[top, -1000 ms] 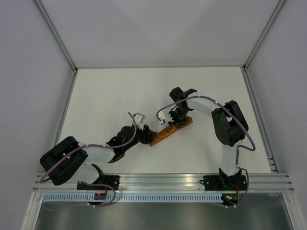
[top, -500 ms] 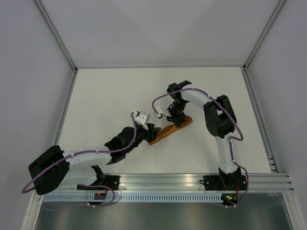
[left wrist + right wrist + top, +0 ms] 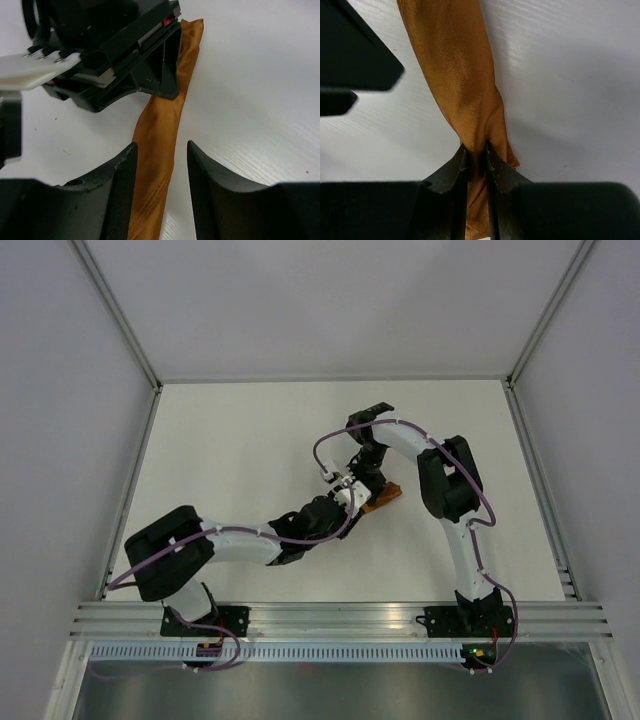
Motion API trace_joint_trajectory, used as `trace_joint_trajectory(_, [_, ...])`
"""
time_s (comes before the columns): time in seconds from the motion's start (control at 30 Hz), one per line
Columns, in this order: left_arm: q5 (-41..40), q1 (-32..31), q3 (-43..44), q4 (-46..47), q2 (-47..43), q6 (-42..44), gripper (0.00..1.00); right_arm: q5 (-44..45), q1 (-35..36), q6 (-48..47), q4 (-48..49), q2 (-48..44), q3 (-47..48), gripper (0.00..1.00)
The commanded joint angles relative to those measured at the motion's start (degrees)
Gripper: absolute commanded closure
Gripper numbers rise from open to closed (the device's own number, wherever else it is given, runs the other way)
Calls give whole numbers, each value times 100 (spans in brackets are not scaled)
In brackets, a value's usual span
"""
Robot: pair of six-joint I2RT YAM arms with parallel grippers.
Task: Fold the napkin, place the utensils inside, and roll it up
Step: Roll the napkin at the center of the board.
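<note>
The napkin (image 3: 159,125) is a narrow rust-brown roll lying on the white table. In the top view only its right end (image 3: 386,495) shows past the arms. My left gripper (image 3: 161,152) is open and straddles the roll, which lies between the jaws close to the left finger (image 3: 117,185). It also shows in the top view (image 3: 347,497). My right gripper (image 3: 475,156) is shut, pinching the napkin (image 3: 462,70) near one end, and it shows in the top view (image 3: 368,480). No utensils are visible.
The right gripper's body (image 3: 125,55) sits close ahead of my left fingers, over the far part of the roll. The left gripper's dark body (image 3: 355,60) fills the right wrist view's upper left. Grey walls and metal rails (image 3: 340,615) border the table.
My left arm has swung right and forward along the roll, up against the right gripper, covering most of the napkin from above. The right gripper has stayed in place, still holding the napkin.
</note>
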Motion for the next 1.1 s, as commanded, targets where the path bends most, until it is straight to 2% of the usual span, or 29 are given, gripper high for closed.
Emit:
trace_joint_trajectory(0.0, [30, -20, 514, 28, 428, 724, 50, 362, -45, -99, -12, 692, -154, 93])
trace_joint_trajectory(0.2, [198, -29, 945, -165, 1034, 918, 50, 344, -63, -3, -161, 903, 57, 93])
trace_joint_trajectory(0.43, [171, -29, 1008, -166, 1360, 979, 50, 247, -98, -2, -302, 1026, 268, 93])
trace_joint_trajectory(0.63, [-364, -29, 1087, -43, 1703, 1085, 50, 195, -124, -20, -425, 1106, 365, 93])
trace_joint_trajectory(0.9, [-681, -29, 1052, -16, 1914, 1059, 52, 177, -142, -20, -469, 1123, 374, 92])
trace_joint_trajectory(1.07, [-944, -98, 965, 71, 1906, 1085, 56, 159, -142, -2, -469, 1114, 374, 91])
